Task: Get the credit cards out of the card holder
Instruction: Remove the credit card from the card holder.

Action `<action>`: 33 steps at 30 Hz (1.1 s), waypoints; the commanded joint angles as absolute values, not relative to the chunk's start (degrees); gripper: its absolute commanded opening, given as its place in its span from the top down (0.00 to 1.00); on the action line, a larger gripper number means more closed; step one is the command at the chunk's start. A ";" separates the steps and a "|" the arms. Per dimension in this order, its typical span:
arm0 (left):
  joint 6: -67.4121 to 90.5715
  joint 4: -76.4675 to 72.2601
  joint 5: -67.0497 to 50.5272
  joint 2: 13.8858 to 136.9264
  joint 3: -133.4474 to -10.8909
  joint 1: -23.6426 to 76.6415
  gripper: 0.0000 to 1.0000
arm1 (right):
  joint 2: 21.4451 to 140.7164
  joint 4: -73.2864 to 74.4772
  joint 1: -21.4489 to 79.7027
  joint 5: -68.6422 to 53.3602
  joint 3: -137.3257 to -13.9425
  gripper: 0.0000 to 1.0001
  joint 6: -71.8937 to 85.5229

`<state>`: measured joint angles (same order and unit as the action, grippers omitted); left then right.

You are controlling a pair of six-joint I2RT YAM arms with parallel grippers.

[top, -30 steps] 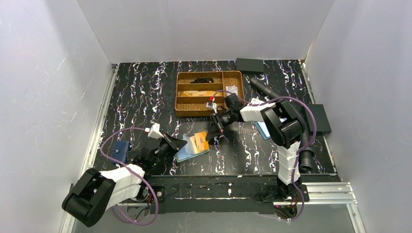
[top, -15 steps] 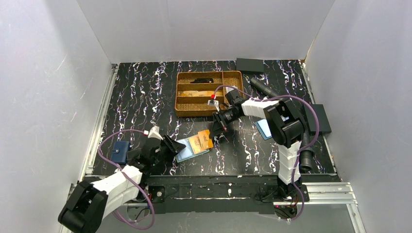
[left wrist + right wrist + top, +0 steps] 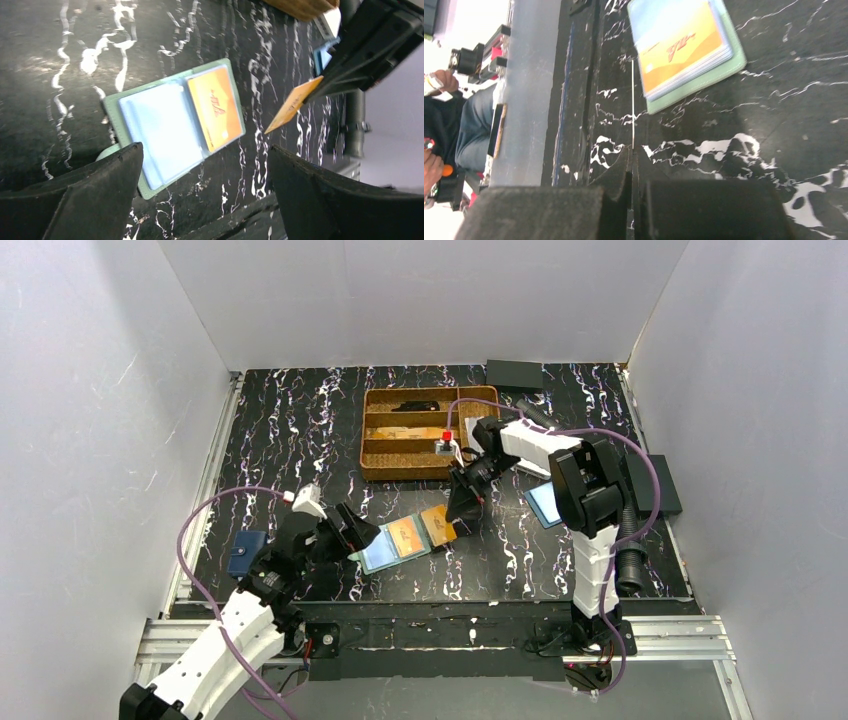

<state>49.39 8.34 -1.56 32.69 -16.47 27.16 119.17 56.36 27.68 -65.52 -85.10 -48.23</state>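
Right hand [image 3: 462,508] is pinching an orange card [image 3: 292,103] edge-on, clear of the card holder [image 3: 378,555] lying open on the desk [image 3: 280,440]. Best move looks like laying it flat, well aside. Left hand [image 3: 352,533] is hanging open beside the holder.

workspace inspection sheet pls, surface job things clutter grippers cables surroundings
surface: black marbled table
job's things: card holder lies open, orange card in its pocket; second card held out of it
clutter: wooden tray, blue wallet, black hose
grippers: left gripper jaws open, empty; right gripper jaws shut on the second card
cables: purple cables looping above the table
surroundings: white walls; person past the near edge
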 commanded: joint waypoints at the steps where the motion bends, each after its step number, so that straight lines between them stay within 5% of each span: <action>1: 39.89 3.60 -14.81 33.06 -17.90 26.89 0.06 | 119.49 69.16 27.60 -64.96 -86.94 0.99 -62.30; 6: 33.70 -7.51 -26.58 37.63 -18.15 26.89 0.05 | 119.10 70.76 27.36 -63.21 -87.71 0.99 -64.16; 19: 39.38 -33.50 -32.51 55.23 -19.61 26.98 0.02 | 110.88 70.98 26.45 -58.12 -87.39 0.99 -63.74; 33: 43.47 -47.82 -36.45 74.40 -31.93 27.07 0.02 | 115.43 78.21 17.02 -65.64 -104.34 0.99 -55.88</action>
